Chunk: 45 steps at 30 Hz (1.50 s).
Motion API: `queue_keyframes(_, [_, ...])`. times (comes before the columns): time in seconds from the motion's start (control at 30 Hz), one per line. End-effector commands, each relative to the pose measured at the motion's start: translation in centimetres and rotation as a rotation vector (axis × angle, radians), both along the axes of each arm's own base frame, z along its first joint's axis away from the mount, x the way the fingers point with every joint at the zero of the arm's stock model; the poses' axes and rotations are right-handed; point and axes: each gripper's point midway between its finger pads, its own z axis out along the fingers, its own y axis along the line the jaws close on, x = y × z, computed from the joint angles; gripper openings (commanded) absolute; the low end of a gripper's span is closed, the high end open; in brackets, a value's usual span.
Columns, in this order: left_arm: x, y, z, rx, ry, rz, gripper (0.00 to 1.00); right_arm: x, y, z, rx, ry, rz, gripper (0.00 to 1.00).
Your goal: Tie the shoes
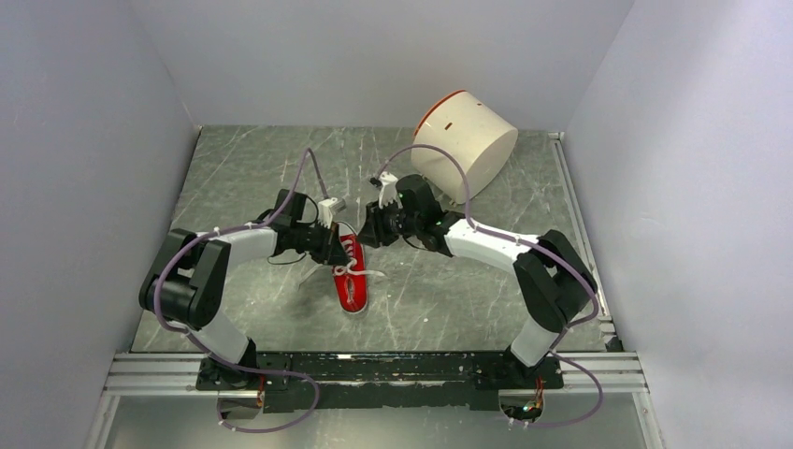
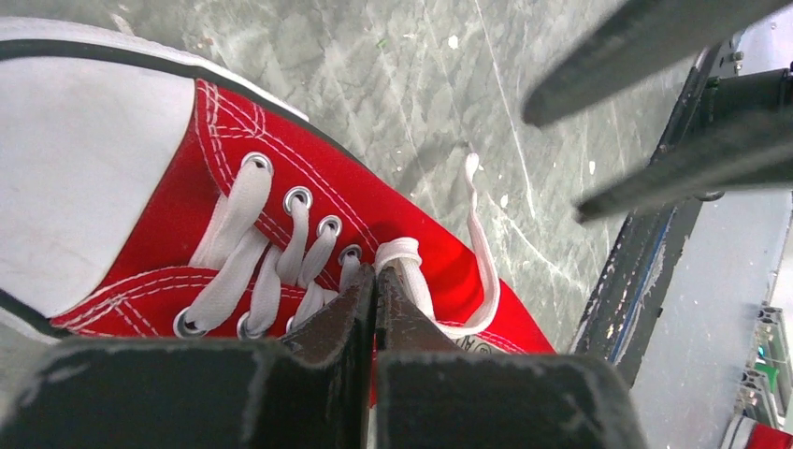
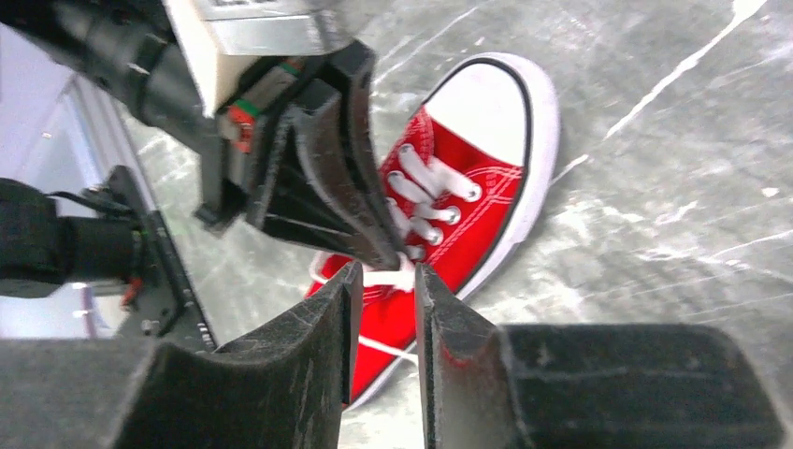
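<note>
The red sneaker (image 1: 352, 277) lies in the middle of the table (image 1: 449, 309), between both arms. The left gripper (image 2: 375, 288) is clamped on the white lace (image 2: 483, 253) by the top eyelets, while the right gripper (image 3: 387, 273) hovers close, fingers slightly apart. A hard pull could drag the light sneaker or slip the lace free.

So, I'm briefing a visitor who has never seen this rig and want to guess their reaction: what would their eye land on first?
The red sneaker, bright against the grey marbled table, lying near its middle. Next, the left claw closed on its white laces, while the right claw hovers slightly open just beside it. Then the big white drum tipped on its side at the back right.
</note>
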Motion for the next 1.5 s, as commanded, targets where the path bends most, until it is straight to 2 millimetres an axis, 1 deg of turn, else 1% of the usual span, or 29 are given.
queue_keyframes(0.0, [0.5,0.9,0.3,0.048,-0.077,0.023,0.05,1.7,-0.3,-2.0,-0.061,-0.154,0.071,0.29])
queue_keyframes(0.03, [0.6,1.0,0.6,0.051,-0.090,0.028,0.05,1.6,-0.1,-2.4,-0.059,-0.158,0.093,0.27])
queue_keyframes(0.1, [0.6,1.1,0.9,0.047,-0.100,0.029,0.05,1.5,0.3,-3.7,-0.066,-0.127,0.118,0.18])
queue_keyframes(0.17, [0.5,1.1,0.7,0.041,-0.093,0.029,0.05,1.3,0.8,-4.9,-0.077,-0.068,0.126,0.15])
queue_keyframes(0.23, [0.4,1.1,0.4,0.046,-0.080,0.025,0.05,1.0,1.2,-5.2,-0.057,-0.035,0.123,0.15])
queue_keyframes(0.27, [0.4,1.2,0.3,0.050,-0.077,0.024,0.05,0.9,1.4,-4.9,-0.042,-0.044,0.119,0.15])
queue_keyframes(0.33, [0.5,1.1,0.3,0.050,-0.081,0.021,0.05,0.8,1.3,-4.8,-0.031,-0.050,0.104,0.15])
queue_keyframes(0.47, [0.5,1.0,0.3,0.043,-0.076,0.019,0.05,0.2,1.2,-5.8,-0.044,-0.015,0.110,0.14])
queue_keyframes(0.6, [0.5,1.0,0.2,0.042,-0.075,0.017,0.05,-0.4,1.2,-6.3,-0.046,-0.005,0.130,0.13])
queue_keyframes(0.8, [0.6,1.0,0.4,0.043,-0.080,0.017,0.05,-0.3,1.1,-7.2,-0.063,0.014,0.120,0.12])
queue_keyframes(0.87, [0.5,1.0,0.4,0.043,-0.082,0.017,0.05,-0.4,1.2,-7.3,-0.064,0.018,0.127,0.11])
queue_keyframes(0.93, [0.5,1.0,0.4,0.043,-0.080,0.018,0.05,-1.1,1.5,-7.2,-0.047,0.019,0.158,0.11])
queue_keyframes(1.03, [0.6,1.0,0.4,0.042,-0.081,0.018,0.05,-2.0,2.0,-6.7,-0.010,0.027,0.195,0.10])
queue_keyframes(1.2, [0.8,0.9,0.5,0.039,-0.077,0.015,0.05,-3.0,2.4,-5.9,0.054,0.047,0.221,0.11])
queue_keyframes(1.3, [0.8,0.8,0.4,0.037,-0.078,0.013,0.05,-3.2,2.6,-6.0,0.062,0.052,0.223,0.11])
queue_keyframes(1.47, [0.5,0.8,0.4,0.034,-0.072,0.009,0.05,-3.1,2.7,-5.5,0.091,0.024,0.215,0.14])
